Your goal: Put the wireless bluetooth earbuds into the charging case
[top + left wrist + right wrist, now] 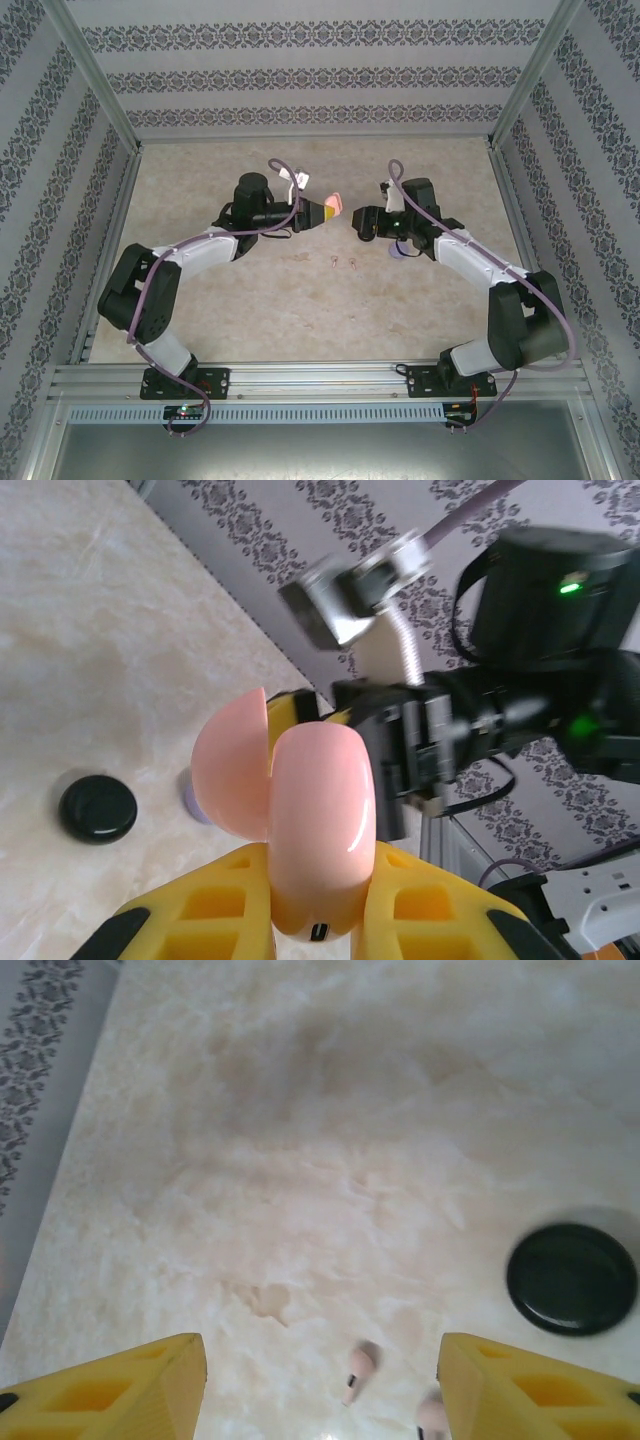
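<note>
**Pink earbuds (358,1368) on the table, in front of the gap between two pincers**

**Left pincer (310,925).** It is clamped on the pink case (315,810), with one yellow finger (200,910) on each side of the base. The lid stands open. In the overhead view the case is held clear of the table (300,310), near the centre, and faces the right pincer (362,222).

**Earbuds.** Both lie on the table at mid-width. They are nearer the arm bases than the gap between the pincers, and they touch neither pincer. In the right wrist view they lie below and between that pincer's yellow fingers, toward the right side of the picture. One is at the bottom edge and blurred.

**Right pincer.** The jaws stand wide apart and grip nothing.

**Other cases.** The lilac case (398,250) lies partly under the right arm. The black case (571,1278) sits on the table to the right of the earbuds in the wrist view, near them but apart.

**Edges and room.** Patterned walls (60,200) close the table on the left, back and right. The earbuds are well apart from all three, and bare surface surrounds them.
</note>
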`<state>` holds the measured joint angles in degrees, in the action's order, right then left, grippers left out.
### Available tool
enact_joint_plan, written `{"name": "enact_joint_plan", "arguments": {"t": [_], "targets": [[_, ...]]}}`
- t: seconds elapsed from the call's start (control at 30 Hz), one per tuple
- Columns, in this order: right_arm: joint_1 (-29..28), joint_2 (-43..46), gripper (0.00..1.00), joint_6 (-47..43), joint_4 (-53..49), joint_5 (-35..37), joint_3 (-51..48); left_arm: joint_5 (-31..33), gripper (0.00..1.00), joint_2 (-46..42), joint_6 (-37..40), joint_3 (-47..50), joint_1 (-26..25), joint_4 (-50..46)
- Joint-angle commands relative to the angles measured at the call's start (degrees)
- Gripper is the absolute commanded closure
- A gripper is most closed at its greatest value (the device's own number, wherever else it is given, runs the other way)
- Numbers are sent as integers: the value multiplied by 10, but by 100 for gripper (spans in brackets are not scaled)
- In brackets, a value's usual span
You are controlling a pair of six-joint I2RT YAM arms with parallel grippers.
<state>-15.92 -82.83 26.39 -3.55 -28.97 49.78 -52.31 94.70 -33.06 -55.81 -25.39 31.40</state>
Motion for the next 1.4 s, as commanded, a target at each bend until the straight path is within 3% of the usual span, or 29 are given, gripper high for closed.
{"name": "enact_joint_plan", "arguments": {"t": [0.0, 0.4, 1.37], "targets": [[0, 37, 37, 21, 26, -17, -18, -14, 100, -14, 17, -10, 3, 16], [0, 79, 44, 34, 92, -125, -14, -79, 100, 14, -18, -25, 3, 54], [-7, 59, 56, 49, 112, -134, 2, -89, 100, 32, -23, -46, -6, 50]]}}
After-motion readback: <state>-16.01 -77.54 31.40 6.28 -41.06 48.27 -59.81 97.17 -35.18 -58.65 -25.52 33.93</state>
